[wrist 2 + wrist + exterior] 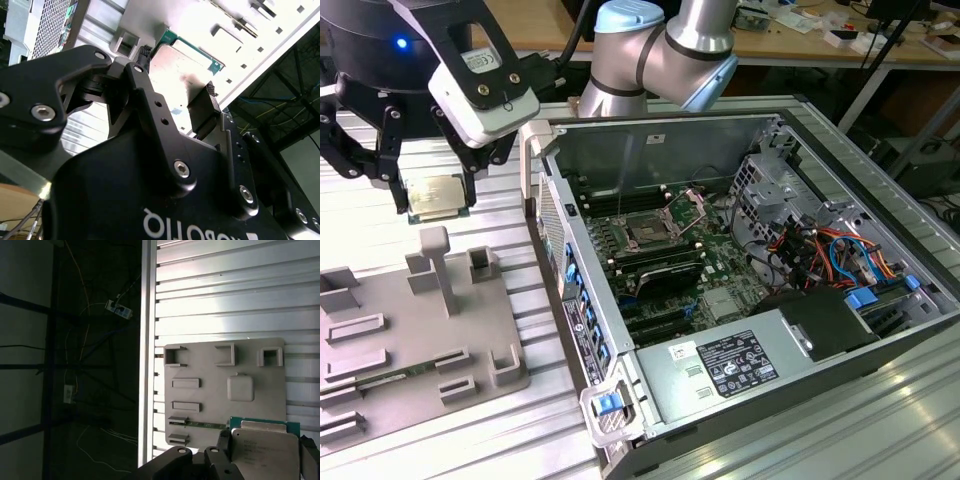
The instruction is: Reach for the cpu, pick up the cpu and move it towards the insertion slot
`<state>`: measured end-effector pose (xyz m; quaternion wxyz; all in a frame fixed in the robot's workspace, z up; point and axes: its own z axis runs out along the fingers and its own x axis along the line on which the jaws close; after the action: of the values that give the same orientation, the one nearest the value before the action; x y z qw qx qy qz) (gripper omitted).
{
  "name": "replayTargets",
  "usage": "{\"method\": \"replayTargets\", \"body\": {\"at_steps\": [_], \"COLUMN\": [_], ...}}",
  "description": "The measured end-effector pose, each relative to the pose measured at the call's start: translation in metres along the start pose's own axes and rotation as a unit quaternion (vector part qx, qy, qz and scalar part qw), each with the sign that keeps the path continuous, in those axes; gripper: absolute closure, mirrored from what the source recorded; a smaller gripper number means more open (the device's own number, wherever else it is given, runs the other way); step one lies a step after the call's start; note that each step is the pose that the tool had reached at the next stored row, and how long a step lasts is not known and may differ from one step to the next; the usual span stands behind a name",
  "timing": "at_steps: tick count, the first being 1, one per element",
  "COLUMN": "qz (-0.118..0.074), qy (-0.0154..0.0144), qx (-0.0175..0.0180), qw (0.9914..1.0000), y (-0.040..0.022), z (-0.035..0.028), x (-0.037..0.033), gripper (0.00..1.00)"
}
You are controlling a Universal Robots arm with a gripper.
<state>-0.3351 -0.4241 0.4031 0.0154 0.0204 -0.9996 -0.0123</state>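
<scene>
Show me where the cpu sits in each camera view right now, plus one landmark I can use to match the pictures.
Exterior view: the cpu hangs in the pincer, off the grey tray, toward the exterior view's left of the computer case.
Second wrist view: the cpu lies between the black fingers.
First wrist view: the cpu sits in front of the grey tray.
Shared landmark: the black fingers clamping the cpu's edges.

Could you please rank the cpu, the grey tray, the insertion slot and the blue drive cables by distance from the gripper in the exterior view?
1. The cpu, between the fingers of the gripper.
2. The grey tray, just below it.
3. The insertion slot, inside the open case.
4. The blue drive cables, toward the exterior view's right.
</scene>
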Motion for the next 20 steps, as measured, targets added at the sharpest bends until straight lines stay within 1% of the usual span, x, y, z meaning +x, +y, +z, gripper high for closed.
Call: {"method": "replayTargets", "body": {"at_steps": [8, 20], "qz": [0.0, 0.0], "qy": [0.0, 0.0], "qx": [0.0002, 0.001], "qw": [1.0, 1.0], "y": [0.0, -0.0002], "z": [0.0, -0.0002], "x": [-0.0008, -0.0054], "gripper": [0.45, 0.45]}}
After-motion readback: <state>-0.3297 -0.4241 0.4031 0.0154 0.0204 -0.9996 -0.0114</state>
